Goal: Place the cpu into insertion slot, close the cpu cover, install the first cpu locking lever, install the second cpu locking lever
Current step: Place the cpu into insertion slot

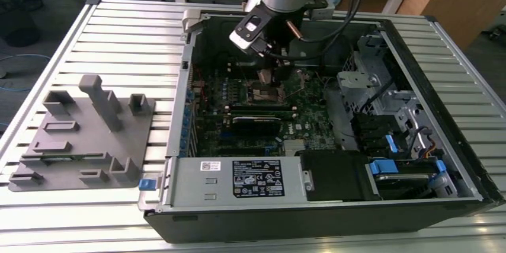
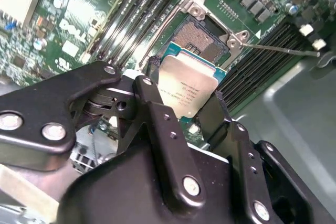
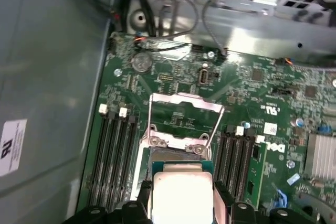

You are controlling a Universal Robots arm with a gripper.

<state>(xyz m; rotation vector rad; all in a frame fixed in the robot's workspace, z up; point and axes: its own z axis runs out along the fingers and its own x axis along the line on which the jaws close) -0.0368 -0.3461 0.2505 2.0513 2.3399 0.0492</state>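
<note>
Second wrist view: the cpu (image 2: 186, 90) was seen clamped by two opposite edges between the black fingers (image 2: 157, 111) of the pincer (image 2: 184, 95) — closed only to the chip's width, with the silver top turned to the camera.
Reason for the hold: the edges were gripped, it was judged, so that the underside was kept free for the socket.
Cpu position: the chip was held just above the insertion slot (image 2: 202, 38), near it but not seated; whether it was level could not be told.
Insertion slot: its dark centre was left bare, with nothing lying in it, and it was ringed by a silvery rim on the green board (image 3: 273, 87).
Cpu cover: in the first wrist view the cpu cover (image 3: 185, 102) was seen swung up beyond the slot, with thin wire levers (image 3: 150, 121) unlatched beside it — the opening was thereby kept clear for the chip.
Computer case: in the exterior view the computer case (image 1: 332, 205) was laid open on the slatted table (image 1: 118, 34), presumably so that the board could be reached from above; drive cages (image 1: 380, 87) and a boxed power unit (image 1: 253, 179) were also held in it.
Grey fixture: a grey fixture (image 1: 79, 146) with upright blocks was set beside the case, on the exterior view's left.
</note>
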